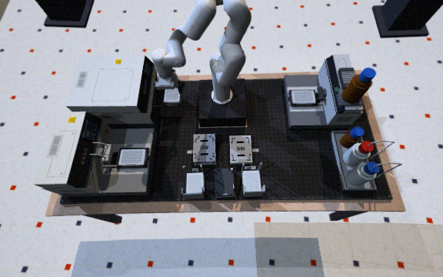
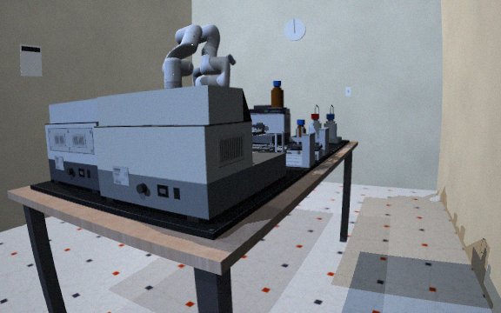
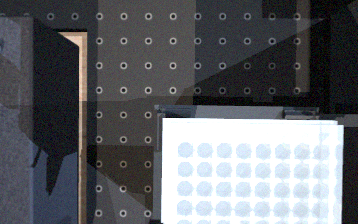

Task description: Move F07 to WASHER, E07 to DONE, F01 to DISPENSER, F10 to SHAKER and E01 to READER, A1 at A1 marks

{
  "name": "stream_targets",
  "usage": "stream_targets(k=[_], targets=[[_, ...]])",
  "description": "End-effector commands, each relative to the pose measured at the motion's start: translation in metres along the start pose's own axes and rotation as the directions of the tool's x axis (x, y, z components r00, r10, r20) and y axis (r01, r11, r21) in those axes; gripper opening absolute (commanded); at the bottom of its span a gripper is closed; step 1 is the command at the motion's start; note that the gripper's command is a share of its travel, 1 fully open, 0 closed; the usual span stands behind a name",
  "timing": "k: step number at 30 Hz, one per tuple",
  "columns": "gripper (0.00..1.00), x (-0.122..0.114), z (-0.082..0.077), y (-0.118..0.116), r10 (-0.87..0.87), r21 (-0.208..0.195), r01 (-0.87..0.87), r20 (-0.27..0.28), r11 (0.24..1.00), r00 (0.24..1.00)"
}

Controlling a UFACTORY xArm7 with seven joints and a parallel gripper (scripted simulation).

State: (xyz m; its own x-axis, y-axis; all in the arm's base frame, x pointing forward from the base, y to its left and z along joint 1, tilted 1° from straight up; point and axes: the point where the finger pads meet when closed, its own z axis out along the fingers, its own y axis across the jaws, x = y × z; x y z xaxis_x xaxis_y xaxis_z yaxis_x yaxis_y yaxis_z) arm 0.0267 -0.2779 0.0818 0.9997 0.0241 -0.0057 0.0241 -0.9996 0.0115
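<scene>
One white well plate (image 1: 171, 95) is clamped in my gripper (image 1: 166, 83), just beside the large grey instrument housing (image 1: 110, 82), above the black perforated deck (image 1: 283, 169). That deck lies on a wood-topped table (image 2: 216, 256) over a white floor (image 2: 303, 261) speckled red and blue, between beige walls.

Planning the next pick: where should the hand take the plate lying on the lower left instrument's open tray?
Grip the well plate across its two long side walls, coming straight down. It lies flat, and the housing blocks its left end, with probe arms close by.
</scene>
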Motion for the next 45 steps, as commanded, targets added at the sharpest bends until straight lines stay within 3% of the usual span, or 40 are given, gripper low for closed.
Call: stream_targets(k=[1, 9, 25, 45], targets=[[0.0, 0.0, -0.001, 0.002, 0.0, -0.004, 0.0, 0.0, 1.0, 1.0], [0.0, 0.0, -0.001, 0.001, 0.0, -0.004, 0.0, 0.0, 1.0, 1.0], [0.0, 0.0, 0.017, 0.001, 0.0, -0.004, 0.0, 0.0, 1.0, 1.0], [0.0, 0.0, 0.017, 0.001, 0.0, -0.004, 0.0, 0.0, 1.0, 1.0]])
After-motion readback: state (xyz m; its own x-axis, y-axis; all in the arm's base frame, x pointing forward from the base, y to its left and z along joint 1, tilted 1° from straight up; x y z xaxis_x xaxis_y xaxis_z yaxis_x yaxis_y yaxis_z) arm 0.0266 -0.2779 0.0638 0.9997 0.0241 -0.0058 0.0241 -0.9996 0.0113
